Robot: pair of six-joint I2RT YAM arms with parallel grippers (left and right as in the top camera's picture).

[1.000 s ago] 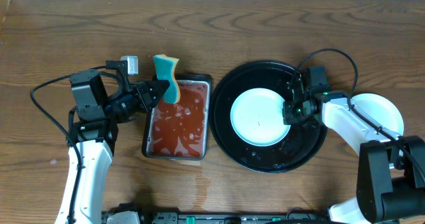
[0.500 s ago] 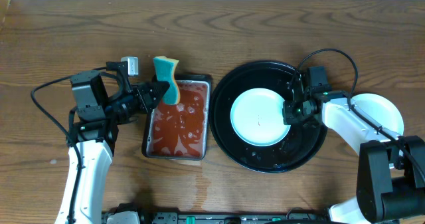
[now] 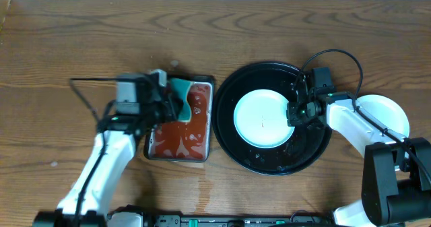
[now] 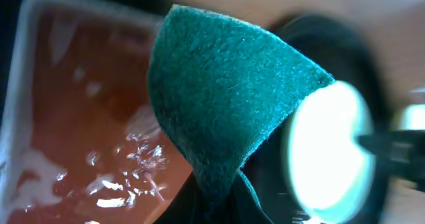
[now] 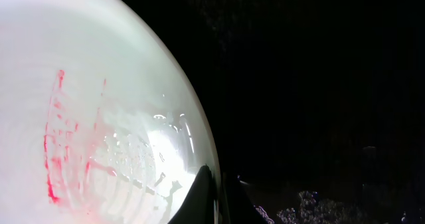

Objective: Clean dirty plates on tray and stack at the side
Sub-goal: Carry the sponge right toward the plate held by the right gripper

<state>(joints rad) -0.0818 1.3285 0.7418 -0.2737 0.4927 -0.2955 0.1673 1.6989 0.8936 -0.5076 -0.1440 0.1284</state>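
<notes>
The soft teal sponge [image 4: 226, 104], clamped in the closed left tool [image 3: 172, 106], could drip red liquid [image 3: 178, 136] onto the pale round plate [image 3: 261, 119], whose rim is pinched by the closed right tool [image 5: 214, 196].

text: none legible | labels: none | numbers: none | signs: none

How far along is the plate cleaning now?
Done: a white plate lies beside the tray. In hand: the left gripper holds the sponge over the red liquid; the right gripper pinches the pale plate on the tray. Left: its red smears, then stacking.
</notes>
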